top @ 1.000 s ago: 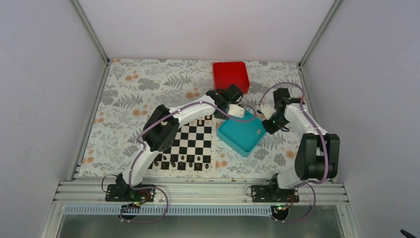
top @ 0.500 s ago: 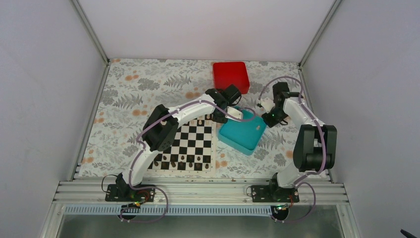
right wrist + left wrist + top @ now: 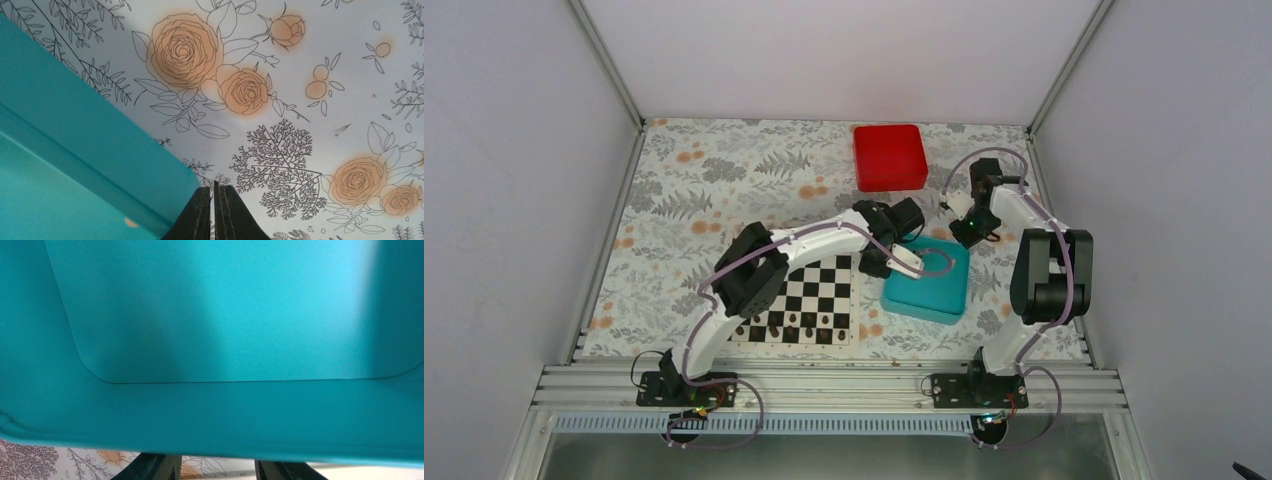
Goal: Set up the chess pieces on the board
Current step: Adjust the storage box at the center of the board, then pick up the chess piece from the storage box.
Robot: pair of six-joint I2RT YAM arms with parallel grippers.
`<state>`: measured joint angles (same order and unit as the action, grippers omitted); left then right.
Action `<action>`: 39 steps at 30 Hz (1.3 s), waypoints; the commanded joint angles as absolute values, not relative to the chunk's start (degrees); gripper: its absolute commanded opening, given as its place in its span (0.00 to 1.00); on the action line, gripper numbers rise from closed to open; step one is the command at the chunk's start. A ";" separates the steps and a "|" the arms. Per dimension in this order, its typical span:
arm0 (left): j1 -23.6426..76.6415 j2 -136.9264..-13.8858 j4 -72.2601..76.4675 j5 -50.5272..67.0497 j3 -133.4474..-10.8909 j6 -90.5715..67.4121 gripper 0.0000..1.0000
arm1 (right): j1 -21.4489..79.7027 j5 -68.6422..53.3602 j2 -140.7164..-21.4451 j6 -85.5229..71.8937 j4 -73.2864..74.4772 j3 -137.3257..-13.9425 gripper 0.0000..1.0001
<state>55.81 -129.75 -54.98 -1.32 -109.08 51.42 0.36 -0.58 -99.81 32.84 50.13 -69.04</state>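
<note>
The board (image 3: 809,295) lies left of the teal tray (image 3: 929,285), and my left arm crosses over its far edge. My left gripper (image 3: 902,258) sits at the tray's left far side. In the left wrist view the tray's floor and wall (image 3: 215,415) fill most of the frame. My left gripper (image 3: 216,466) has its fingers (image 3: 152,467) apart below the rim with only cloth between them; their tips are hidden. One small pale chess piece (image 3: 131,222) lies inside the tray (image 3: 60,165). My right gripper (image 3: 215,189) is shut and empty over the cloth, just past the tray's far right corner (image 3: 959,215).
Dark brown pieces (image 3: 794,324) line the board's near row. A red box (image 3: 889,157) stands behind the tray. The floral cloth (image 3: 714,190) covers the table. Frame posts and walls close in both sides.
The teal tray has slid toward the near right and turned squarer, with my left gripper moving along against it. My right gripper has drawn back out of the tray toward the far side.
</note>
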 commanded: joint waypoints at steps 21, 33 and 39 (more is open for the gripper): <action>43.83 -108.41 -52.90 -13.84 -108.30 53.39 1.00 | 3.63 -4.71 -85.81 33.71 59.23 -63.41 0.48; 35.53 -96.48 -44.10 -6.88 -100.96 50.88 1.00 | 3.26 -0.07 -86.78 32.14 51.02 -60.94 0.59; 47.69 -100.81 -44.54 1.49 -105.84 48.58 1.00 | -1.02 -7.16 -79.41 32.15 48.89 -61.45 0.85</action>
<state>40.86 -98.13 -45.84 -7.31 -102.54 51.18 1.50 -3.22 -85.10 32.56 52.07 -61.12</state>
